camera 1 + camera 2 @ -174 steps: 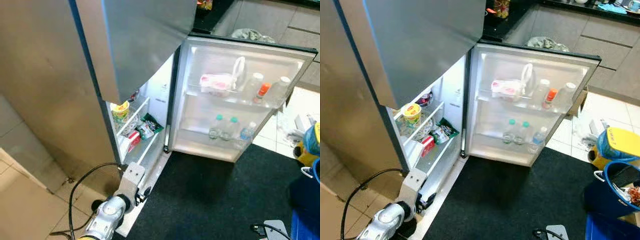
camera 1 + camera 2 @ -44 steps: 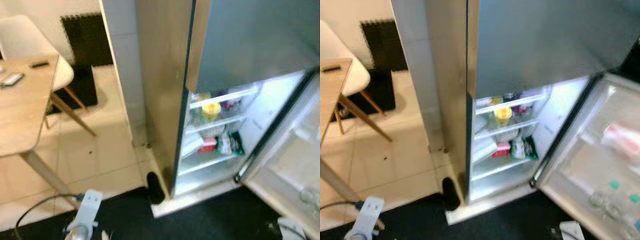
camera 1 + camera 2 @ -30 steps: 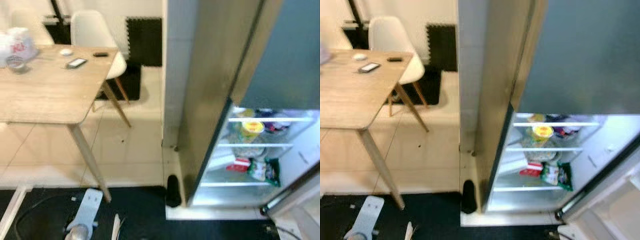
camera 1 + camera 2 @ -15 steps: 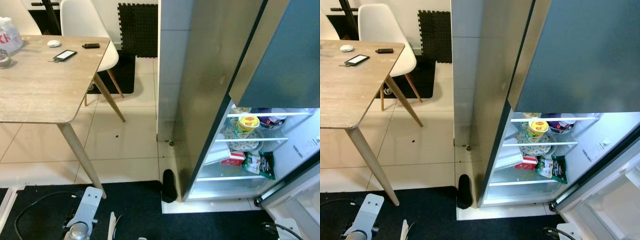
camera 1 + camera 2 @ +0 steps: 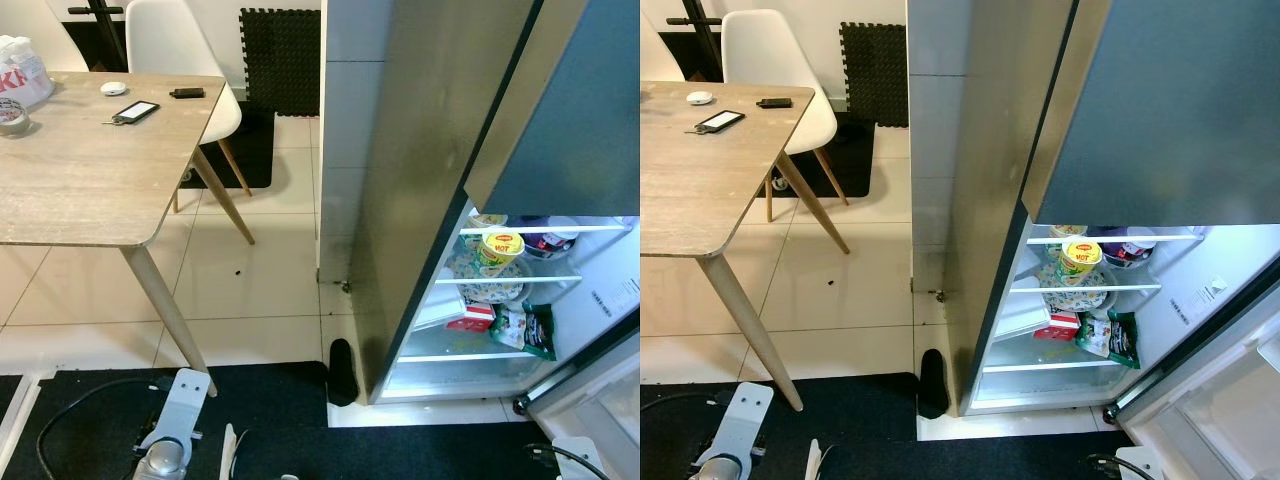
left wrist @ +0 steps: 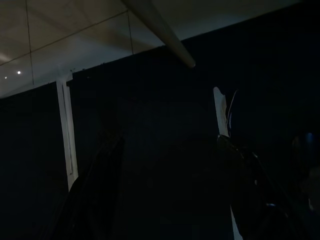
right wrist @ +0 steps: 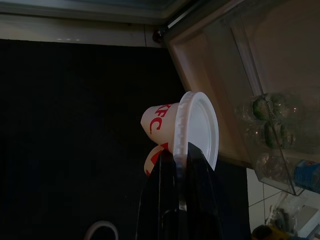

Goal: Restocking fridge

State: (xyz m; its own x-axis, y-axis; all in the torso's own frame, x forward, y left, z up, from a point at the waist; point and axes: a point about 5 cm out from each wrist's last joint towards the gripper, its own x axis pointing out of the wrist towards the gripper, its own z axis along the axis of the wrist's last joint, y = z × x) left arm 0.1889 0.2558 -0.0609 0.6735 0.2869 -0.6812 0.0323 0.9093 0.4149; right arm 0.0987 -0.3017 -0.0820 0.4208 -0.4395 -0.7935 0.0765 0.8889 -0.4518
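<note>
The fridge (image 5: 1040,150) stands on the right with its lower compartment (image 5: 1090,330) lit and open. Its shelves hold a yellow noodle cup (image 5: 1077,260), packets and a red box. In the right wrist view my right gripper (image 7: 179,150) is shut on the rim of a white lidded KFC cup (image 7: 192,122), held over the black mat near the open door's shelf (image 7: 235,95) of bottles (image 7: 270,120). My left arm (image 5: 165,455) hangs low at the bottom left. Its gripper (image 6: 170,165) looks open in the dark wrist view, with nothing between the fingers.
A wooden table (image 5: 90,180) on the left carries a phone (image 5: 137,110), a white bag (image 5: 25,70) and a tape roll (image 5: 12,115). A white chair (image 5: 175,40) stands behind it. A black mat (image 5: 290,430), a cable (image 5: 80,400) and a dark object (image 5: 342,370) lie by the fridge's foot.
The camera has swung left from the open fridge door to the table and the fridge's side, and has nearly settled. The things themselves have not moved.
</note>
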